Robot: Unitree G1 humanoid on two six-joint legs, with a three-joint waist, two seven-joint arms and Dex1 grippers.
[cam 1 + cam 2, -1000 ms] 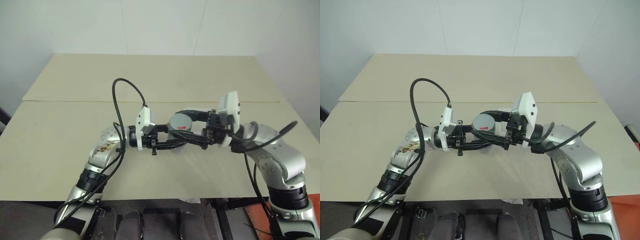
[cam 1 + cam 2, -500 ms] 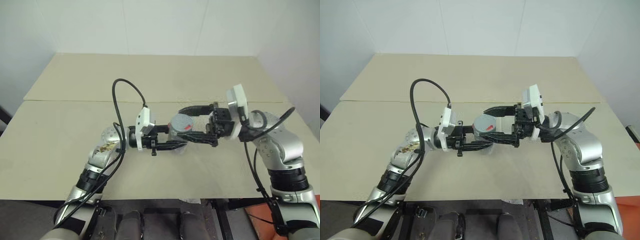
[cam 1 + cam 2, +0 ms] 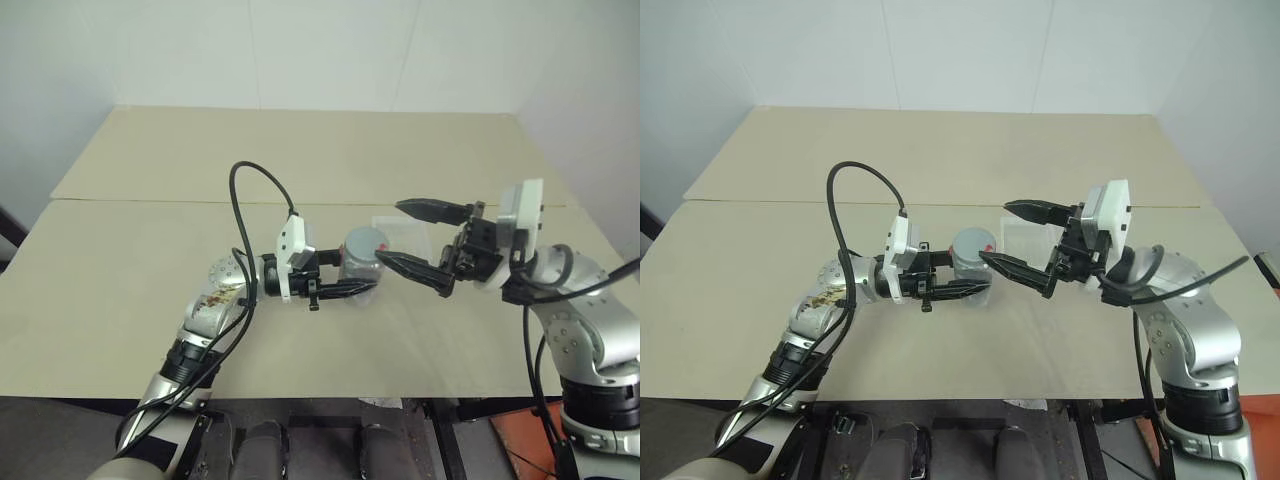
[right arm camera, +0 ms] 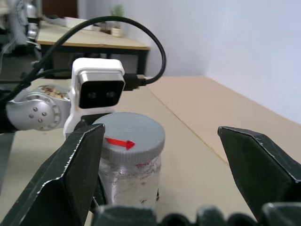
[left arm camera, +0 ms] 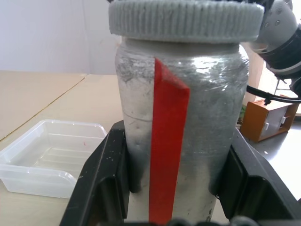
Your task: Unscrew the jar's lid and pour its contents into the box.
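your left hand [image 3: 352,286] is gripping the jar [image 3: 360,262] by its sides, holding it upright just above the surface [image 3: 120,260], the red stripe [image 5: 165,141] facing that wrist. the lid [image 4: 132,133] is sitting on top of the jar. your right hand [image 3: 415,238] is spread wide, empty, just beside the jar without touching it. the box [image 5: 49,157] is resting on the surface behind the jar.

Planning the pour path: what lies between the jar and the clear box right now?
In the left eye view, one finger of the open right gripper reaches across between the jar and the box; nothing else lies there.
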